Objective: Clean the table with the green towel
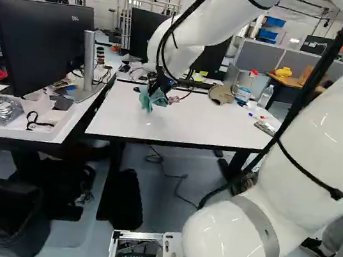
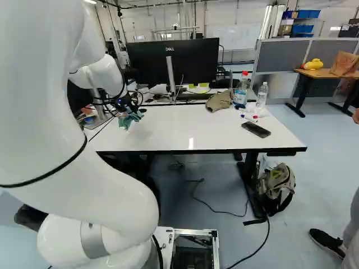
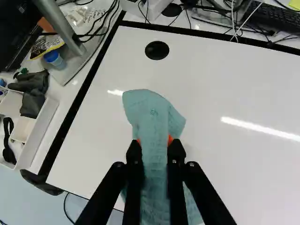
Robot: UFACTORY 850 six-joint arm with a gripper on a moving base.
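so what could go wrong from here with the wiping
The black flat phone lies on the white rectangular table, at the right of the right base view; a wide wipe might push it off.

The clear red-topped bottle stands upright near the far edge and could tip if bumped.

The pale green cloth towel is pinched between the hand's fingers, its ends loose, so it may bunch up or slip.

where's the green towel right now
The towel is pinched in the gripper, at the left part of the white table in both base views, on the tray's side.
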